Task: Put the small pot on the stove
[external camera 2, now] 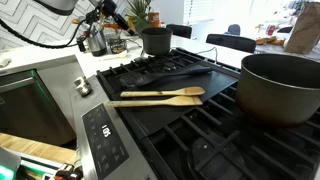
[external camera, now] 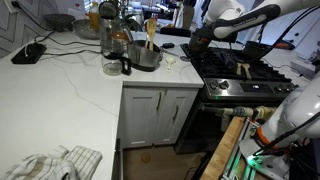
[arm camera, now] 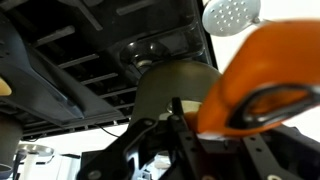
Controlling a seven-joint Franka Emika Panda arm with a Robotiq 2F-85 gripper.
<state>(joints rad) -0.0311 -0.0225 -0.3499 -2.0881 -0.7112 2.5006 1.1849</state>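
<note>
The small pot (external camera: 198, 46) is dark and round and is at the stove's (external camera: 245, 72) far corner, next to the white counter. It also shows in the other exterior view (external camera 2: 156, 41), by the black grates (external camera 2: 190, 75). My gripper (external camera: 203, 36) reaches down from above and seems shut on the pot. In the wrist view the pot (arm camera: 165, 85) lies at my fingertips (arm camera: 180, 108), with one black finger over its rim. A blurred orange shape (arm camera: 270, 75) hides the right side. Whether the pot rests on the grate or hangs just above it is unclear.
A steel pot with wooden spoons (external camera: 147, 56) and a glass jug (external camera: 113, 42) stand on the counter beside the stove. Two wooden spatulas (external camera 2: 160, 96) lie on the cooktop and a large dark pot (external camera 2: 282, 88) fills a near burner. A cloth (external camera: 55, 163) lies low at the counter's end.
</note>
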